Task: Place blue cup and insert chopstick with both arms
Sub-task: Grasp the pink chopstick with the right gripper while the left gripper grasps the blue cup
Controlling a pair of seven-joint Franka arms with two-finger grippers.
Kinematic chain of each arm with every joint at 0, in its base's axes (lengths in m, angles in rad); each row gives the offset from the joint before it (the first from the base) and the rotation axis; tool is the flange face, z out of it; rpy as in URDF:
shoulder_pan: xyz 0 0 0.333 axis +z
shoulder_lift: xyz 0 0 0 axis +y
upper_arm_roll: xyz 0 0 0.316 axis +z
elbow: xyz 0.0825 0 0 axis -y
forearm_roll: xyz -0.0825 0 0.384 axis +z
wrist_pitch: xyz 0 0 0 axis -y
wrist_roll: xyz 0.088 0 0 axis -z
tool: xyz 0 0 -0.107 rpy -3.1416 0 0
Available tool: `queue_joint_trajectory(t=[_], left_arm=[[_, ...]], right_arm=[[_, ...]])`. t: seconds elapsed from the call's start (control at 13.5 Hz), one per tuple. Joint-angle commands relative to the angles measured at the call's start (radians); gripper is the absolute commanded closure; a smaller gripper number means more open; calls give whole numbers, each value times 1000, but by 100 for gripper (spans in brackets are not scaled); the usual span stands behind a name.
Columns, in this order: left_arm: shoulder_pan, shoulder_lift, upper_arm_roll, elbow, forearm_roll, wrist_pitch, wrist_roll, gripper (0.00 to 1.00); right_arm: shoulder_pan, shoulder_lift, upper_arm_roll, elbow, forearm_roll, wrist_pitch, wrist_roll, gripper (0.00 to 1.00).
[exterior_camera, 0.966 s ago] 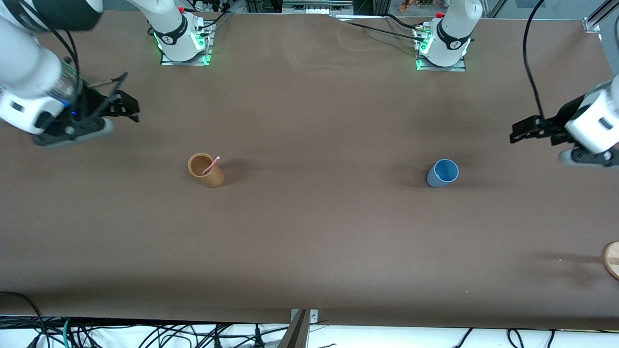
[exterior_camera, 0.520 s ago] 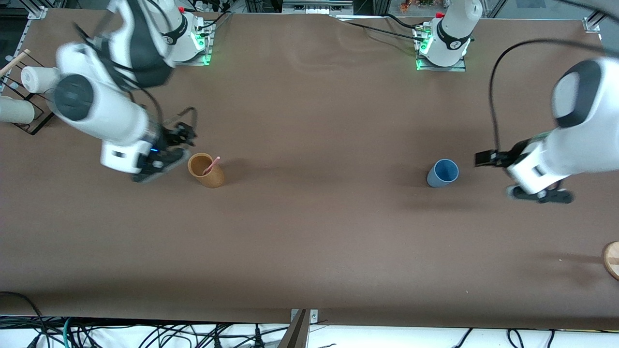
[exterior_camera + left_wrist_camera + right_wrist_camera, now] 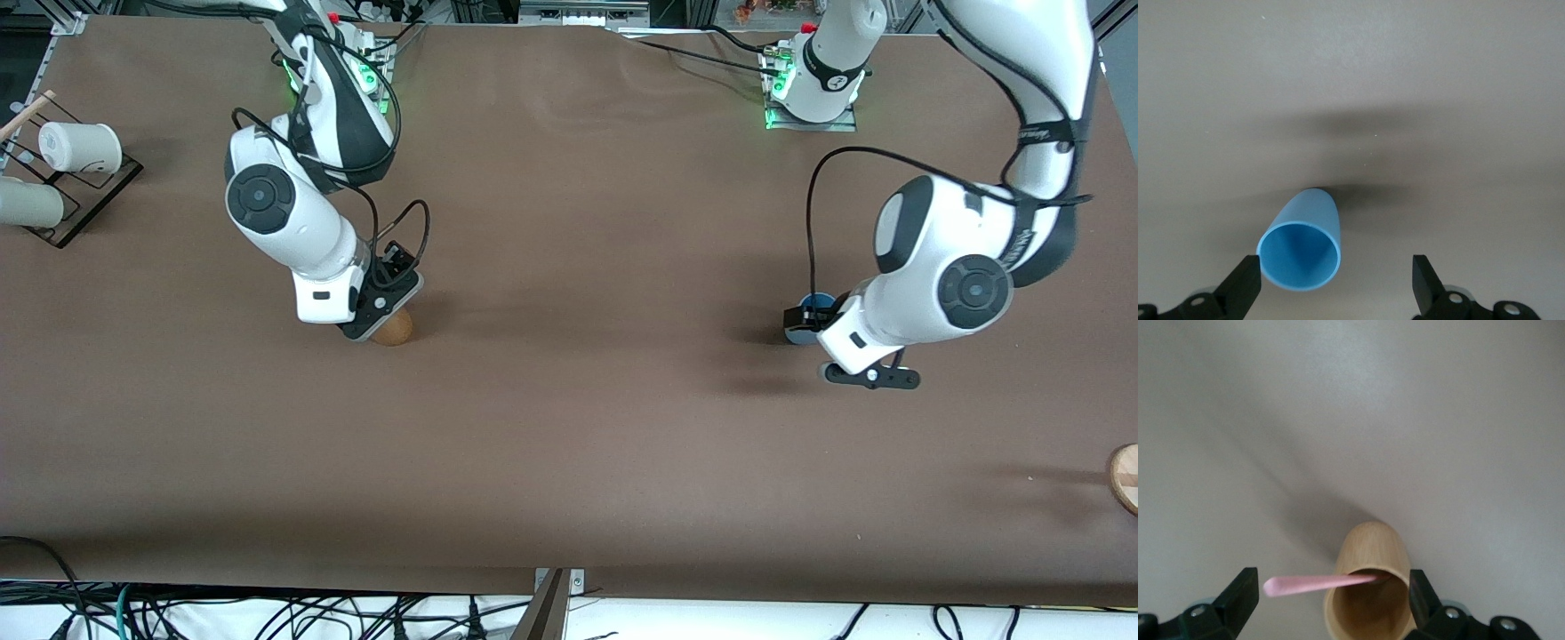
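The blue cup (image 3: 820,300) stands upright toward the left arm's end of the table, mostly hidden under my left gripper (image 3: 813,318). In the left wrist view the cup (image 3: 1301,247) sits off-centre between the open fingers, close to one of them, and my left gripper (image 3: 1335,270) is empty. The pink chopstick (image 3: 1318,584) leans in the tan-orange cup (image 3: 1371,593) and sticks out over its rim. My right gripper (image 3: 1331,587) is open above that cup, its fingers on either side of the rim and the chopstick's tip. In the front view my right gripper (image 3: 384,298) covers the tan cup (image 3: 396,329) and hides the chopstick.
A black wire rack (image 3: 84,191) with white cups (image 3: 76,147) stands at the right arm's end. A round wooden piece (image 3: 1125,476) lies at the table edge at the left arm's end. Cables run along the edge nearest the front camera.
Both arms swung in from the table's ends and came down. My right gripper moved from beside the tan cup to over it; my left gripper moved onto the blue cup.
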Motion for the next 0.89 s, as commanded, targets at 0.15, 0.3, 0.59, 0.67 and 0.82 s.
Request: queue_joint_trajectory(t=[0.15,0.3,0.59,0.67,0.82], left_arm=[[10,-112,-15,-214,14,155,-9,0],[10,-142,-15,-311,31,247,-9,0],[10,-143,-16,-417,40,402,-25,0],[10,-135,-18,-422,40,420,-38,0],[7,-110,-18,-420,40,448,-55,0]], right_arm=[[-5,4,3,-95,-7,161,-100,0],[-5,4,3,-118,-8,189,-114,3],[-5,1,1,-118,-8,179,-142,19],[-5,-3,1,-115,-8,178,-143,24],[-5,-8,1,-112,-8,160,-142,35]])
